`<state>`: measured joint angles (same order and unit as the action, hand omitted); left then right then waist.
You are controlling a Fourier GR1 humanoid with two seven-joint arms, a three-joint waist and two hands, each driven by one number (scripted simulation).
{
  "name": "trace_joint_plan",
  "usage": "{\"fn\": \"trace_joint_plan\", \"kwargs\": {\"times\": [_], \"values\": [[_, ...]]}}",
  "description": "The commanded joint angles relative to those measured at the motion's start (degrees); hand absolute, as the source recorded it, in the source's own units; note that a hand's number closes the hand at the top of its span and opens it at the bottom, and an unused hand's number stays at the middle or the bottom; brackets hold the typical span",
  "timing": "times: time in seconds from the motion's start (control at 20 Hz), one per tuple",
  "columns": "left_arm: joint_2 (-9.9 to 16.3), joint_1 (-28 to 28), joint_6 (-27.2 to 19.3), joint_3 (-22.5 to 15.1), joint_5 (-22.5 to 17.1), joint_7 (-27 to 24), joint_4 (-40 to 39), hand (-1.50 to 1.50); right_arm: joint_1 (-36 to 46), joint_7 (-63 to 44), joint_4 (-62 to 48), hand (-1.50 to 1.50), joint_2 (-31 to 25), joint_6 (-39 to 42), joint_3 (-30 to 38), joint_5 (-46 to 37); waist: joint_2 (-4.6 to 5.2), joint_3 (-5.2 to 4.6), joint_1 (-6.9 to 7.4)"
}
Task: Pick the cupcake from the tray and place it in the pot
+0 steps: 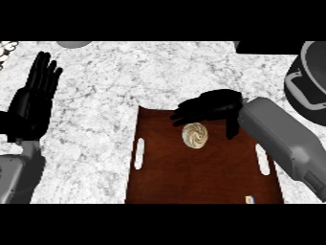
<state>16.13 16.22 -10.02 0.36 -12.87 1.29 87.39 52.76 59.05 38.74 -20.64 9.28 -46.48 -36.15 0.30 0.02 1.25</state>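
Sitting near the top of the brown tray (201,186), the cupcake (195,135) is overhung by the right hand (209,109), fingers stretched nearly straight just behind it but not yet closed on it, far as can be told. Pinched off-centre, it could get tipped or squashed. The pot (313,86) is well off right. The left hand (35,95) is rested flat, fingers straight.

Cupcake (195,135) on the tray (193,182), right hand (209,108) just behind it.

The right hand hangs over the tray's far edge, fingers stretched nearly straight just behind the cupcake and thumb down its right side; whether they touch it cannot be made out. The pot (319,86) stands to the right of that hand and a little behind it, off the tray. The left hand (35,98) rests well left of the tray, over the counter (102,110), fingers pointing away.
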Motion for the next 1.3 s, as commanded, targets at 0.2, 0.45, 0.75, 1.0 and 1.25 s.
{"fn": "trace_joint_plan", "kwargs": {"times": [0.2,0.45,0.75,1.0,1.25], "values": [[-0.8,-1.5,-0.3,-0.1,1.9,1.3,3.0,0.0,-1.2,5.3,-6.6,-1.5,5.3,-1.8,2.1,-5.3,-0.2,0.0,-0.54],[-0.7,0.6,2.2,2.2,0.3,-1.1,-2.3,0.0,1.1,6.1,-13.8,-1.5,11.8,-4.7,2.5,-7.3,0.07,0.0,-0.12],[-0.9,1.3,2.1,3.3,1.2,-1.9,-3.0,0.0,-1.9,8.0,-15.3,-1.5,13.1,-6.5,2.7,-9.7,0.11,0.0,-0.42],[-1.6,0.1,0.7,1.3,2.2,1.8,1.5,0.0,-3.4,12.5,-10.4,1.5,13.8,-9.3,1.5,-10.1,-0.02,0.04,-0.34],[-2.7,-2.2,0.6,1.0,3.7,-1.6,-0.5,0.0,-7.0,11.4,-5.3,1.5,13.3,-11.8,0.3,-12.2,-0.2,0.0,-1.14]]}}
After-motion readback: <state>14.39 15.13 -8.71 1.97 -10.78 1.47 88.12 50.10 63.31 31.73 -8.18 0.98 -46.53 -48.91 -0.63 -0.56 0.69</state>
